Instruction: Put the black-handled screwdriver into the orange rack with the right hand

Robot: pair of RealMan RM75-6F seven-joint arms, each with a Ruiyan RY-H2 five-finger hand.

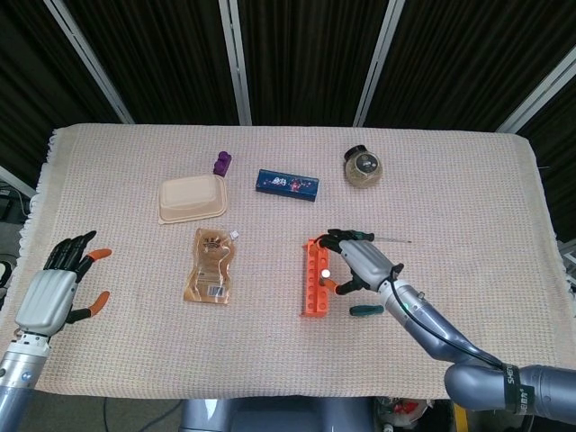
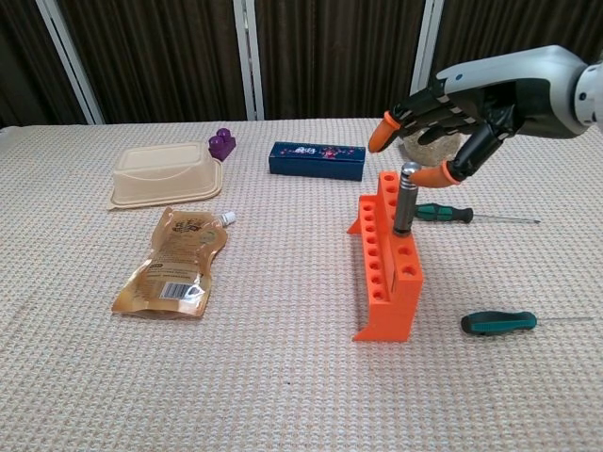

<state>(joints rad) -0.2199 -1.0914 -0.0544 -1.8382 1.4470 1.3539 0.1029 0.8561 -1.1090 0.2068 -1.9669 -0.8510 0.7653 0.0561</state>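
The black-handled screwdriver [image 2: 404, 201] stands upright in a hole of the orange rack [image 2: 386, 282], its silver cap on top. From the head view only that cap shows, as a bright dot on the screwdriver [image 1: 325, 273] over the rack [image 1: 312, 290]. My right hand [image 2: 462, 113] hovers just above and behind the handle, fingers spread, with the thumb still against the handle just by the cap. In the head view the right hand [image 1: 363, 261] sits beside the rack's right side. My left hand [image 1: 56, 290] rests open at the table's near left, holding nothing.
Two green-handled screwdrivers lie right of the rack, one behind [image 2: 443, 213] and one in front [image 2: 499, 322]. A beige lidded box [image 1: 192, 198], brown pouch [image 1: 210, 265], blue box [image 1: 286, 184], purple piece [image 1: 221, 163] and round jar [image 1: 363, 166] sit further back.
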